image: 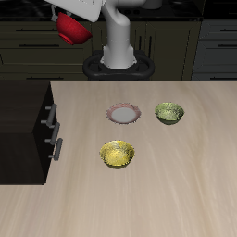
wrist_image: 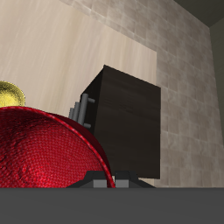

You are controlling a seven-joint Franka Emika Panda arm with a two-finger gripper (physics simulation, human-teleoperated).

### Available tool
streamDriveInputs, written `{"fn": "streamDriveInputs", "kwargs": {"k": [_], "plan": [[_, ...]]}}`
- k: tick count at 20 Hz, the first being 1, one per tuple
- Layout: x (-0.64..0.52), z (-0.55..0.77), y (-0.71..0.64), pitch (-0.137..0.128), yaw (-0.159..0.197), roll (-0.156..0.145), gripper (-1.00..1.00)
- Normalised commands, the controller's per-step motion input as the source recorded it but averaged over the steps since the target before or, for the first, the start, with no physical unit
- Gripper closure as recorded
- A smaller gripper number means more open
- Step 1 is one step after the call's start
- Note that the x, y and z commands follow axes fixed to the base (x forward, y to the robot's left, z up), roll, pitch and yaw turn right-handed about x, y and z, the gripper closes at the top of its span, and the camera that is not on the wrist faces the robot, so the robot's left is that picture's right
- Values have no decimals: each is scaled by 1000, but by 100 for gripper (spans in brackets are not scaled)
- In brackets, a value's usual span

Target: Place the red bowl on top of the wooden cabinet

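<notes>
The red bowl point(image: 71, 29) hangs high in the air at the back of the scene, held by my gripper point(image: 76, 13), whose fingers are shut on its rim. In the wrist view the red bowl point(wrist_image: 44, 149) fills the near field with its textured inside. The wooden cabinet point(image: 23, 125) is a nearly black box with silver bar handles at the table's side edge. It also shows in the wrist view point(wrist_image: 131, 118), below and ahead of the bowl. The bowl is above the table, farther back than the cabinet top.
A yellow bowl point(image: 118, 154) sits near the table's middle and shows in the wrist view point(wrist_image: 9, 94). An olive-green bowl point(image: 169, 113) and a white plate with a pink rim point(image: 123, 114) lie farther back. The robot base point(image: 118, 63) stands at the table's back.
</notes>
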Motion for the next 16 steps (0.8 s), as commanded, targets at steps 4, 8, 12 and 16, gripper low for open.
{"fn": "streamDriveInputs", "kwargs": {"k": [4,8,12,16], "plan": [[-178,3,-293,0,-7,-57,100],[-166,5,-237,-12,7,-54,100],[-42,-88,-213,11,16,-16,100],[33,-18,-51,-5,33,-8,100]]}}
